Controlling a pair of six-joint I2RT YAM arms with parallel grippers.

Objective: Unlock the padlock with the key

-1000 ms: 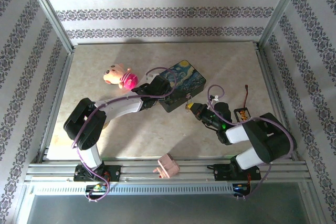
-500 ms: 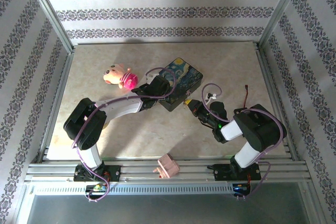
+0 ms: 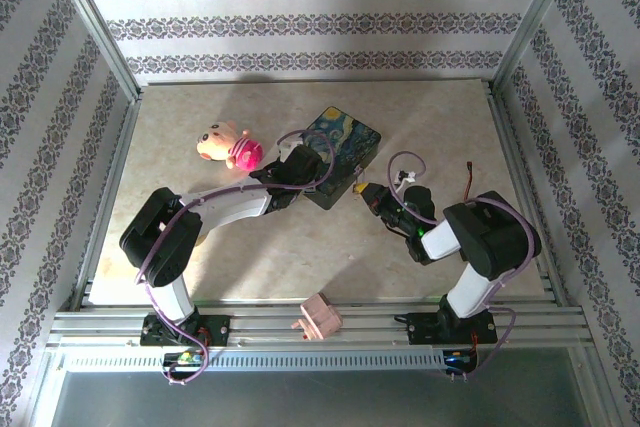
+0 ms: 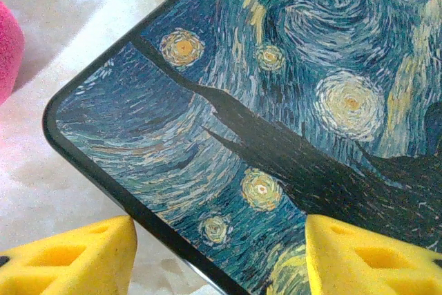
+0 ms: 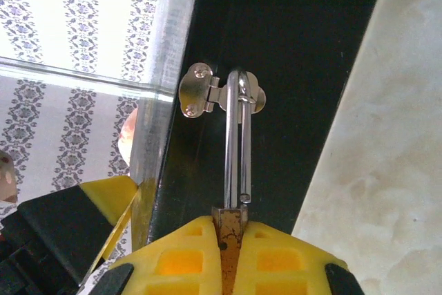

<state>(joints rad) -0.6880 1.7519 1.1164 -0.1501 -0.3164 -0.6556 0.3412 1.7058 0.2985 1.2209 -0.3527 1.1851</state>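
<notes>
At the near rail a small pinkish block sits between the 2 arm bases; beyond it both arms stretch over the marbled table toward the painted box. The right gripper points at the box's near-right side; in its wrist view the 2 yellow fingers are pressed together on the brass body of the padlock, leaving no gap beside it; the silvery shackle runs on from the body and passes through the loop of the box's metal latch on the black side wall, so the padlock is hooked to the latch. The left gripper is over the box's near-left corner; its wrist view shows its fingers apart, 1 outside the lid's edge above the table and 1 over the swirling night-sky lid; whether either pad touches the box I cannot tell. Just left of the box lies a pink plush toy; farthest back stands the striped wall.
</notes>
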